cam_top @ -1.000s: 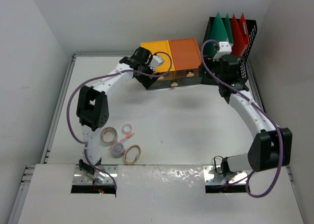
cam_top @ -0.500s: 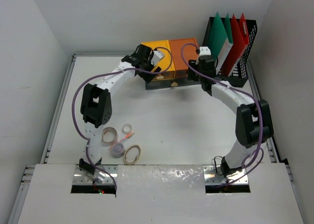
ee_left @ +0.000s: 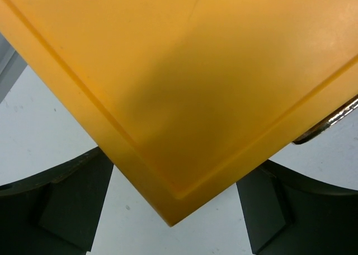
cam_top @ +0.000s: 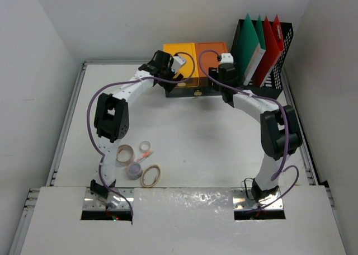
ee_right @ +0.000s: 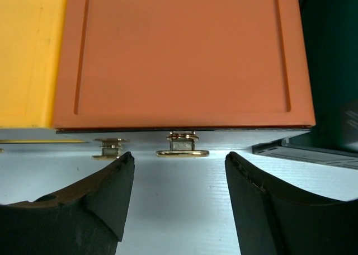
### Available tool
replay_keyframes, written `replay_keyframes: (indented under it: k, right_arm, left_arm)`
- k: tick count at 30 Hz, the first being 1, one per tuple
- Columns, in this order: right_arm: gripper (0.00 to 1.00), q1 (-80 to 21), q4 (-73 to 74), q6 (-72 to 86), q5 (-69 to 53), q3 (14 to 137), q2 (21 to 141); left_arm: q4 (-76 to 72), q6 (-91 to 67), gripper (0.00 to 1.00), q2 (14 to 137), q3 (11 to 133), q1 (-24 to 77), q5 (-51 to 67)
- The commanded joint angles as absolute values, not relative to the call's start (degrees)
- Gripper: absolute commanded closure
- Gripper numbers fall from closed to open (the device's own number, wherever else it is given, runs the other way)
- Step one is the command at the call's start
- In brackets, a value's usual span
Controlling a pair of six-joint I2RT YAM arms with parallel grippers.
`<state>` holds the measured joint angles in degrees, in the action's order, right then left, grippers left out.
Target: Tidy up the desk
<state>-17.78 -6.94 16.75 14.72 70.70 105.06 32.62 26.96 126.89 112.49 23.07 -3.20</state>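
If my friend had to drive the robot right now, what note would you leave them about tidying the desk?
Grippers: the left gripper is open, with a finger on each side of the yellow box's near corner, not gripping it. The right gripper is open, facing the gold handle on the orange box, not touching it.
Things: both boxes sit side by side at the back of the desk, next to the black file rack.
Done: boxes and rack stand together at the back.
Left: the tape rolls lie loose near the left arm's base. Nothing is held.
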Motion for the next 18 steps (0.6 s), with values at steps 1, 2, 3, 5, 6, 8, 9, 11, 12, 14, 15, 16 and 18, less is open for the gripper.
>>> replay_keyframes:
  k: [1, 2, 3, 5, 6, 8, 9, 11, 12, 14, 15, 16, 18]
  right_arm:
    - [0.36, -18.90, -11.68, 17.49, 18.01, 73.47, 105.73]
    - [0.36, -18.90, -12.04, 17.49, 18.97, 73.74, 106.08]
    - [0.37, -18.98, -11.95, 17.75, 19.33, 74.78, 106.52]
    - [0.38, -19.07, -10.99, 18.37, 20.56, 75.93, 108.10]
    - [0.39, -19.07, -10.81, 18.80, 21.61, 76.46, 108.45]
    - [0.41, -19.25, -11.34, 19.07, 22.41, 76.46, 109.07]
    - [0.42, -19.25, -11.60, 19.16, 23.02, 76.46, 109.25]
    - [0.44, -19.42, -11.60, 19.34, 24.08, 76.38, 109.77]
    - [0.46, -19.51, -11.69, 19.42, 24.60, 76.29, 109.95]
    - [0.47, -19.60, -11.86, 19.77, 25.66, 76.03, 110.21]
    - [0.47, -19.60, -12.04, 19.86, 26.01, 75.76, 110.30]
    - [0.48, -19.69, -12.22, 19.86, 26.80, 75.59, 110.39]
    - [0.50, -19.69, -13.09, 19.78, 28.29, 74.98, 110.65]
  left_arm:
    - [26.72, 27.42, 0.17, 122.00, 108.99, 22.41, -1.23]
    - [26.98, 27.51, 0.16, 121.47, 108.29, 22.41, -1.14]
    - [27.24, 27.51, 0.16, 121.20, 108.28, 22.41, -1.14]
    - [27.95, 27.42, 0.16, 120.50, 108.11, 22.41, -0.70]
    - [28.12, 27.42, 0.16, 120.15, 107.93, 22.33, -0.62]
    - [27.95, 27.51, 0.16, 120.06, 107.58, 22.41, -0.61]
    - [27.95, 27.60, 0.16, 120.06, 107.58, 22.41, -0.70]
    - [28.04, 27.77, 0.16, 120.23, 107.40, 22.41, -1.14]
    - [27.95, 27.77, 0.16, 120.32, 107.32, 22.41, -1.32]
    - [28.04, 28.04, 0.15, 120.50, 107.23, 22.41, -1.49]
    - [28.04, 28.12, 0.15, 120.41, 107.14, 22.41, -1.49]
    - [27.95, 28.12, 0.15, 120.32, 107.05, 22.41, -1.49]
    - [27.78, 28.30, 0.15, 120.23, 106.70, 22.41, -1.41]
